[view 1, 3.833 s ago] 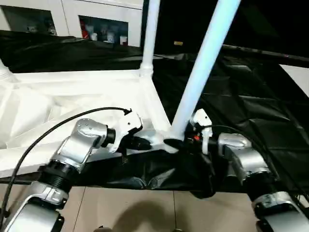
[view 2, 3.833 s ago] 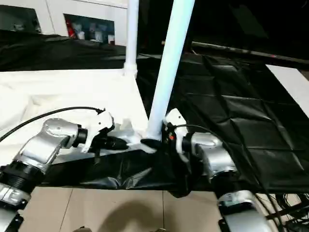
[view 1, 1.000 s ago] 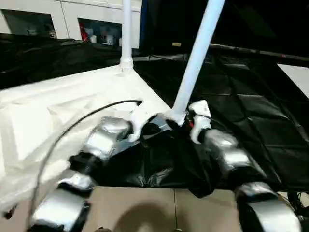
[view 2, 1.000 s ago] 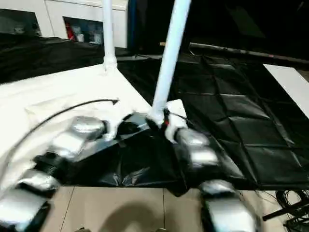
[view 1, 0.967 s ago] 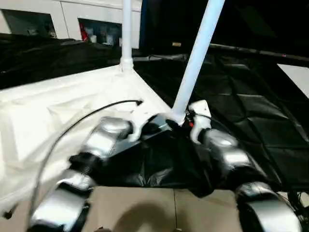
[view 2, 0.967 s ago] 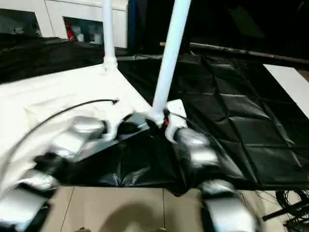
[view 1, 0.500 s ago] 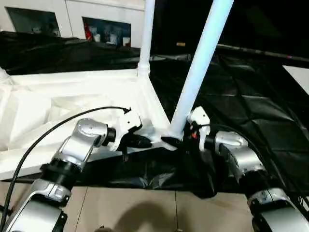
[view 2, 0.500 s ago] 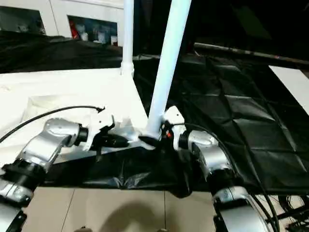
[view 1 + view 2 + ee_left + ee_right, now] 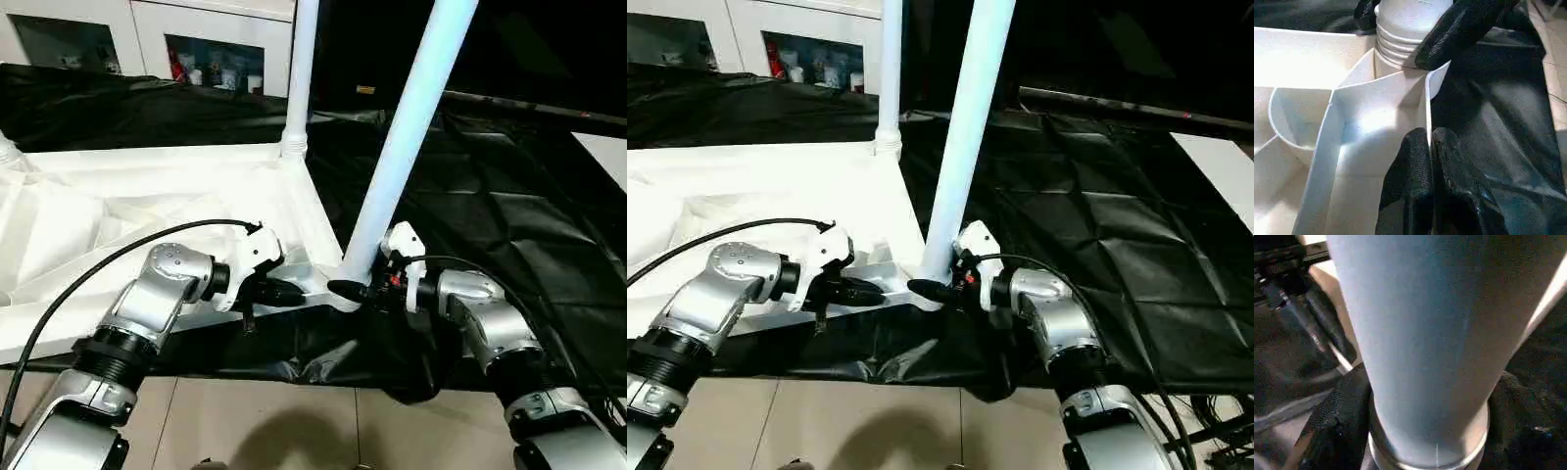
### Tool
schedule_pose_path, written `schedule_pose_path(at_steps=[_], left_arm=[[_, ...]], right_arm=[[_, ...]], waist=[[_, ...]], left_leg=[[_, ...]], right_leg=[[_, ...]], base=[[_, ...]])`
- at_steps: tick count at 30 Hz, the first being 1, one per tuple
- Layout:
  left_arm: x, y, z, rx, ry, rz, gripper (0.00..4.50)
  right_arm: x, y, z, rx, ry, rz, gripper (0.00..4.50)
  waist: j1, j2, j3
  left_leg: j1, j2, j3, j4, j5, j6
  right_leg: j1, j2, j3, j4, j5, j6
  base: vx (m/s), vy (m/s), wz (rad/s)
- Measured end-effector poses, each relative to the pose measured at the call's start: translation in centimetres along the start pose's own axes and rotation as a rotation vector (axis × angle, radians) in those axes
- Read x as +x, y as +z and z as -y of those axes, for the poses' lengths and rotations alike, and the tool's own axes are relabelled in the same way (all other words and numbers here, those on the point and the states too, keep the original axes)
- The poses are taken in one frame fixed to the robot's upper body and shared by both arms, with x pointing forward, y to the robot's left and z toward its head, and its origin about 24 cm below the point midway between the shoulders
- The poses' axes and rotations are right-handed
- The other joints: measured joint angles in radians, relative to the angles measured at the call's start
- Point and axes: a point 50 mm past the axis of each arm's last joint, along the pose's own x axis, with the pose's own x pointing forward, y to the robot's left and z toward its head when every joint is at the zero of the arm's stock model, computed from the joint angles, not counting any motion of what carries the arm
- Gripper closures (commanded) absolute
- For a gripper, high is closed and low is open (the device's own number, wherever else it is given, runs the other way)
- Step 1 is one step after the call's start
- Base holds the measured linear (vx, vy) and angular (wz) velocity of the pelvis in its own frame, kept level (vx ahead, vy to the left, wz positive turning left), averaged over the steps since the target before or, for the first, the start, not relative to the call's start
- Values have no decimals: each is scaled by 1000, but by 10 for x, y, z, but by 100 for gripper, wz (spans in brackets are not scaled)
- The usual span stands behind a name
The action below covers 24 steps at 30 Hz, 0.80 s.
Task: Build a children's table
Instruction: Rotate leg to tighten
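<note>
- The tabletop (image 9: 147, 196) lies upside down on the black-draped worktop (image 9: 509, 206), ribbed underside facing up. This orientation exposes the corner sockets so legs can be inserted from above.
- The far leg (image 9: 299, 69) stands upright in the far corner socket and appears seated.
- The near leg (image 9: 407, 147) stands in the near corner socket (image 9: 1400, 44), at the tabletop corner closest to the robot. It leans slightly away from vertical, so it is judged not fully seated.
- The left gripper (image 9: 284, 291) is pinched together on a thin edge wall of the tabletop (image 9: 1427, 117), just beside the near socket. Judged purpose: to hold the tabletop steady while the leg is worked into the socket.
- The right gripper (image 9: 358, 290) straddles the base of the near leg, one finger (image 9: 1459, 29) on each side of the ribbed collar. Its fingers are spread about as wide as the leg; whether they clamp the leg cannot be confirmed.
- Relative position: the near leg rises directly from between the right gripper's fingers. The left gripper sits on the tabletop edge to the leg's left, near but apart from the leg.
</note>
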Motion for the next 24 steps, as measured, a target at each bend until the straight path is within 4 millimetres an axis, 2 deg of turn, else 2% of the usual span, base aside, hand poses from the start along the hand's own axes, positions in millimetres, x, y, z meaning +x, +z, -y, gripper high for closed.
schedule_pose_path(at_steps=[6, 11, 16, 18, 22, 23, 24], left_arm=[[42, 18, -8, -63, 196, 14, 450], [63, 29, -7, -89, 270, 17, 450], [66, 31, -7, -78, 275, 15, 450], [66, 31, -7, -74, 275, 15, 450], [58, 28, -12, -69, 296, 10, 450], [55, 27, -13, -67, 302, 8, 450], [53, 26, -14, -64, 300, 7, 450]], right_arm=[[21, 3, 15, 124, -406, 28, 181], [30, 6, 20, 173, -603, 39, 181], [30, 4, 20, 163, -621, 61, 181], [29, 4, 20, 172, -610, 69, 125], [29, 5, 18, 161, -528, 90, 101], [26, 5, 17, 145, -499, 90, 74], [24, 5, 18, 128, -467, 83, 74]], waist=[[2, 0, 0], [7, 2, -1], [7, 2, -1], [7, 2, -1], [-1, 1, -1], [-5, 1, -1], [-7, 1, -1]], left_leg=[[1, -1, 0, 0, 0, -1], [-1, -1, 0, 0, 0, -1], [-2, -1, 0, 0, 1, 0], [-2, -1, 0, 0, 1, 0], [-2, -1, 0, 0, 1, 0], [-1, -1, 0, 0, 1, 0], [-2, 0, 0, 0, 1, 0]], right_leg=[[2, -1, 1, -1, 1, 6], [3, -1, 1, -1, 1, 7], [4, -2, 1, -1, 1, 7], [4, -2, 1, -1, 1, 7], [3, -2, 1, -1, 0, 9], [3, -1, 1, -1, 0, 9], [3, -1, 0, -1, 0, 9]], base=[[0, 0, 0], [0, 0, 0], [0, 0, 0], [0, 0, 0], [0, 0, 0], [0, 0, 0], [0, 0, 0]])
